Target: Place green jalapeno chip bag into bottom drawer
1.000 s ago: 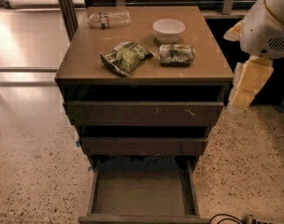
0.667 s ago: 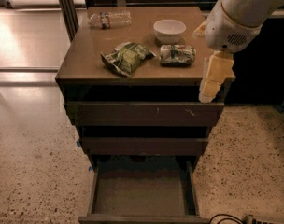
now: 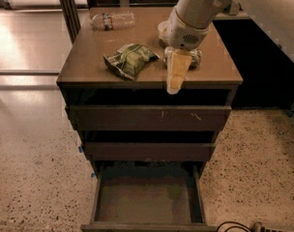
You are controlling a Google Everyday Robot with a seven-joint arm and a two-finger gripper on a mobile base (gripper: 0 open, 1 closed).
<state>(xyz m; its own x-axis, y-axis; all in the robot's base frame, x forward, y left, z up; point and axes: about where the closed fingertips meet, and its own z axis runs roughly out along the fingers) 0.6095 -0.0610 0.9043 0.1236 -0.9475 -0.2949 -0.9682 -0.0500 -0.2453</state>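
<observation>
Hovering claw point(image 3: 175, 77) over wooden top point(image 3: 86, 57) | crumpled chip bag point(image 3: 130, 60) | bottom drawer point(image 3: 147, 200) open

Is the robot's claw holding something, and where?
Nothing. The claw hangs above the front edge of the cabinet top; the green jalapeno chip bag lies apart there.

Claw point(image 3: 175, 75) apparently hovering just right of green jalapeno chip bag point(image 3: 130, 59); bottom drawer point(image 3: 147, 204) open.

The one camera looks steeply down from above and in front of the dark brown wooden three-drawer cabinet point(image 3: 89, 57), facing its fronts from fairly near. The cabinet top fills the upper middle; the pulled-out bottom drawer point(image 3: 147, 202) is cut by the lower edge. The pale yellow gripper point(image 3: 173, 83) hangs at upper centre.
</observation>
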